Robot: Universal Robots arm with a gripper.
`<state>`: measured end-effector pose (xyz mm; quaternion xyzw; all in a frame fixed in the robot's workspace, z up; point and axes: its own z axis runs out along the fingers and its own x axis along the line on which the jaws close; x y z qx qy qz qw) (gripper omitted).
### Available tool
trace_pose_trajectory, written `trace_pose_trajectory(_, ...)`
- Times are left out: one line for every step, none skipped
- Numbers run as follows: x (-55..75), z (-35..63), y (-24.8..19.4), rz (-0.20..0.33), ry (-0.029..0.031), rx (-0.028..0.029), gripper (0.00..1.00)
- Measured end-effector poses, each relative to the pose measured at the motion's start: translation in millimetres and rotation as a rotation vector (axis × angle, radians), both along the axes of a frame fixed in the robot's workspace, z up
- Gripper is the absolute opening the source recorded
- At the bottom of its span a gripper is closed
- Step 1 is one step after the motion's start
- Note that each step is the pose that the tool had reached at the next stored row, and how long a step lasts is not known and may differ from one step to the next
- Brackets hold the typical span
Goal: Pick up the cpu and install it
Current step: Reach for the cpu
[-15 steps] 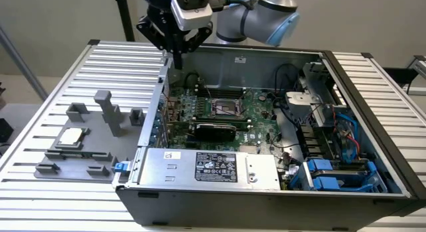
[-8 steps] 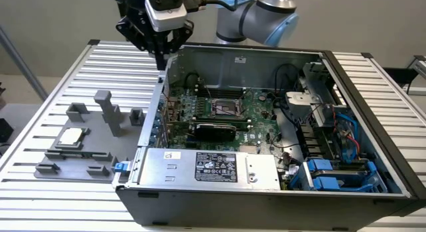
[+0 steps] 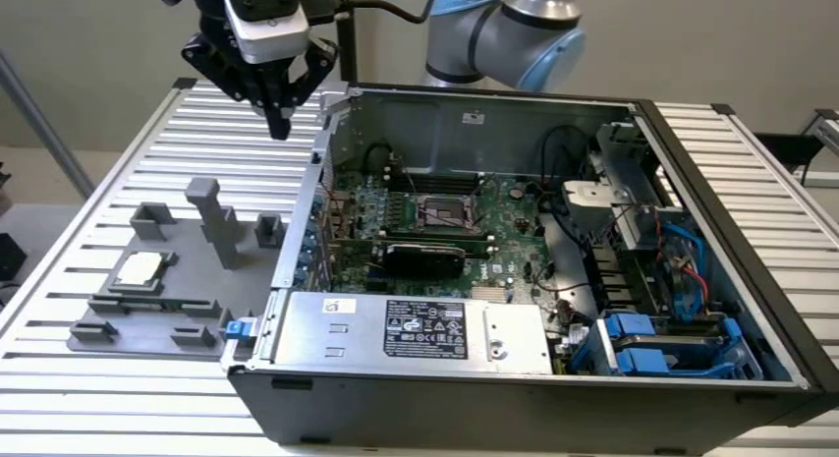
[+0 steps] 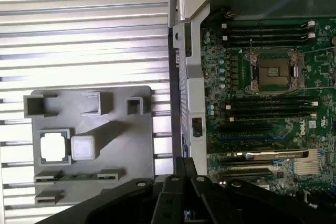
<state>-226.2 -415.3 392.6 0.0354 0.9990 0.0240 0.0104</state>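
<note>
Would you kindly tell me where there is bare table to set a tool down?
Bare slats lie on the table beyond the fixture plate, below the shut pincer, and along the near edge before it. The plate, with the cpu, and the open case are crowded.

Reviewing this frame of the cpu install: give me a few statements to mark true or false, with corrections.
1. The cpu sits in the grey fixture on the table, on the exterior view's left of the case. True.
2. The pincer is shut on the cpu. False: it is shut but holds nothing, raised above the table and apart from the cpu.
3. The cpu is already seated in the socket. False: it lies on the fixture, outside the case.
4. The case lies open, with the motherboard showing. True.
</note>
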Motion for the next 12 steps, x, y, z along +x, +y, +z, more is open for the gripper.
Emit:
trace_pose_trajectory(-4.5, 0.0, -0.3, 0.000, 0.0000, 0.0000, 0.11)
trace_pose_trajectory(-9.0, 0.0, -0.6, 0.000, 0.0000, 0.0000, 0.11)
trace_pose_trajectory(-13.5, 0.0, -0.8, 0.000, 0.0000, 0.0000, 0.11)
trace_pose_trajectory(-18.0, -0.1, -0.9, 0.000, 0.0001, -0.0001, 0.11)
trace_pose_trajectory(-22.5, -0.1, -1.1, 0.000, 0.0000, 0.0000, 0.11)
trace_pose_trajectory(-27.0, -0.2, -1.2, 0.000, 0.0000, 0.0000, 0.11)
trace_pose_trajectory(-31.5, -0.3, -1.3, 0.000, 0.0000, 0.0000, 0.11)
trace_pose_trajectory(-36.2, -0.3, -1.4, 0.000, 0.0000, 0.0000, 0.11)
trace_pose_trajectory(-40.9, -0.4, -1.4, 0.000, 0.0001, 0.0000, 0.11)
trace_pose_trajectory(-45.4, -0.6, -1.4, 0.000, 0.0000, 0.0000, 0.11)
trace_pose_trajectory(-49.8, -0.8, -1.4, 0.000, 0.0000, 0.0000, 0.11)
trace_pose_trajectory(-54.4, -1.0, -1.4, 0.000, 0.0000, 0.0000, 0.11)
